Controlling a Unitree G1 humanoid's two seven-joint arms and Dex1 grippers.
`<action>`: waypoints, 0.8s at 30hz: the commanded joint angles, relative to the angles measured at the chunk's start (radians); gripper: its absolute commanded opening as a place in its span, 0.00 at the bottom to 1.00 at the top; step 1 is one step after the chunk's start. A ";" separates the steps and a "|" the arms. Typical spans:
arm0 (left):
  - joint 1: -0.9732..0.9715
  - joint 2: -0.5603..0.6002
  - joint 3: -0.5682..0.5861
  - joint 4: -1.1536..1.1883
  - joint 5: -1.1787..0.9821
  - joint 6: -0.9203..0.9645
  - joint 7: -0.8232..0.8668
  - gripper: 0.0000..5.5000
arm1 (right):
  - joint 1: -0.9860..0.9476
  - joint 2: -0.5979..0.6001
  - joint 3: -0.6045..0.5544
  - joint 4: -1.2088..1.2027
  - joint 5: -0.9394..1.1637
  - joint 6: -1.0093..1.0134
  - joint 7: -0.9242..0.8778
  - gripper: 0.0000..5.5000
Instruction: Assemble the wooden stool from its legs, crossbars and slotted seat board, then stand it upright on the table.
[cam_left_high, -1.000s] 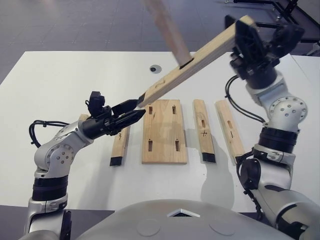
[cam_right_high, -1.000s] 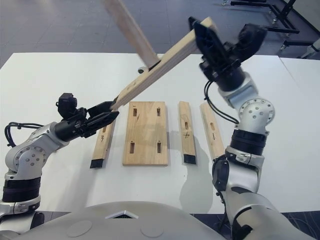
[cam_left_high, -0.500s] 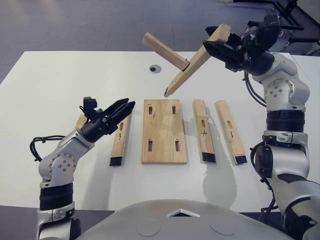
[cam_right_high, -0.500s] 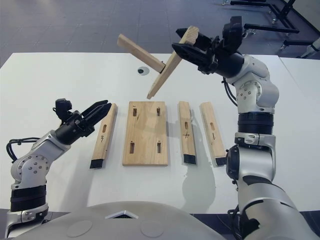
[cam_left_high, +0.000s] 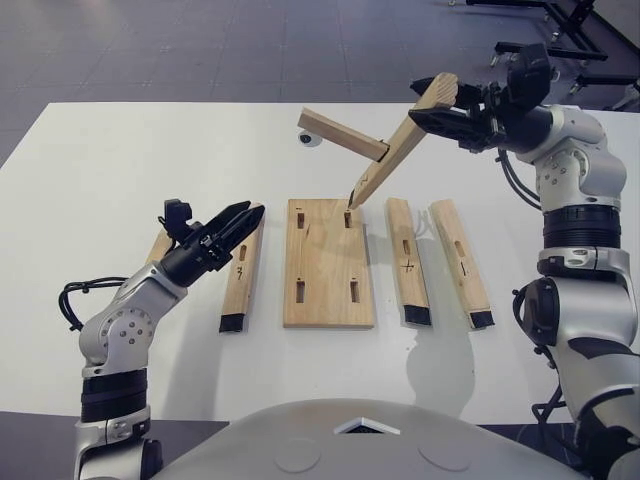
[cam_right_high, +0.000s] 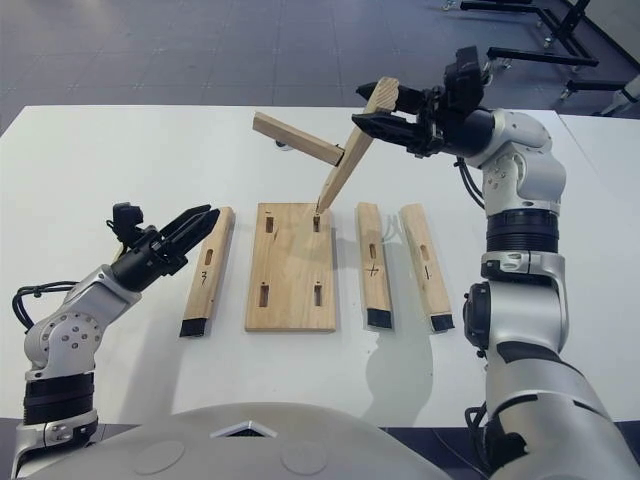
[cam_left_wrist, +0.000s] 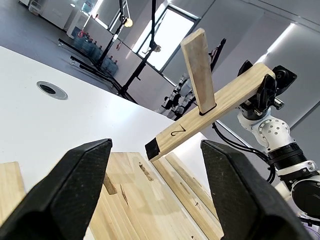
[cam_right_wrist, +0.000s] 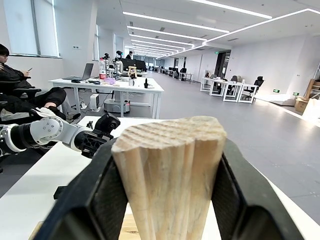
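Observation:
The slotted seat board (cam_left_high: 328, 262) lies flat at the table's middle. My right gripper (cam_left_high: 450, 108) is shut on the top end of a wooden leg (cam_left_high: 398, 152) with a crossbar (cam_left_high: 342, 135) stuck through its slot. The leg slants down, its black tip at the board's far right slot (cam_left_high: 349, 211). In the right wrist view the leg's end (cam_right_wrist: 170, 175) sits between the pads. My left gripper (cam_left_high: 240, 220) is open, low over a loose leg (cam_left_high: 241, 272) left of the board. From the left wrist, the held leg (cam_left_wrist: 215, 117) and crossbar (cam_left_wrist: 197, 70) stand beyond the open fingers (cam_left_wrist: 65, 195).
Two more slotted legs (cam_left_high: 408, 258) (cam_left_high: 460, 260) lie right of the board. Another wooden piece (cam_left_high: 160, 243) pokes out under my left arm. A round grommet hole (cam_left_high: 310, 138) sits in the white table (cam_left_high: 120, 160) behind the board.
The left gripper came off the leg's lower end and drew back low to the left, open. The right arm swung the leg and crossbar right and down, tip onto the board's slot.

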 joint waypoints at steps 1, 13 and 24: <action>-0.004 -0.001 0.000 0.010 0.010 -0.009 -0.003 0.59 | -0.033 -0.003 -0.004 0.037 -0.018 -0.032 0.027 0.37; -0.003 -0.007 -0.006 0.024 0.010 -0.006 -0.013 0.59 | 0.003 0.022 0.026 0.015 -0.039 -0.065 0.065 0.37; -0.010 -0.013 -0.008 0.053 0.022 -0.023 -0.018 0.59 | 0.042 0.013 0.065 -0.008 -0.060 -0.039 0.107 0.37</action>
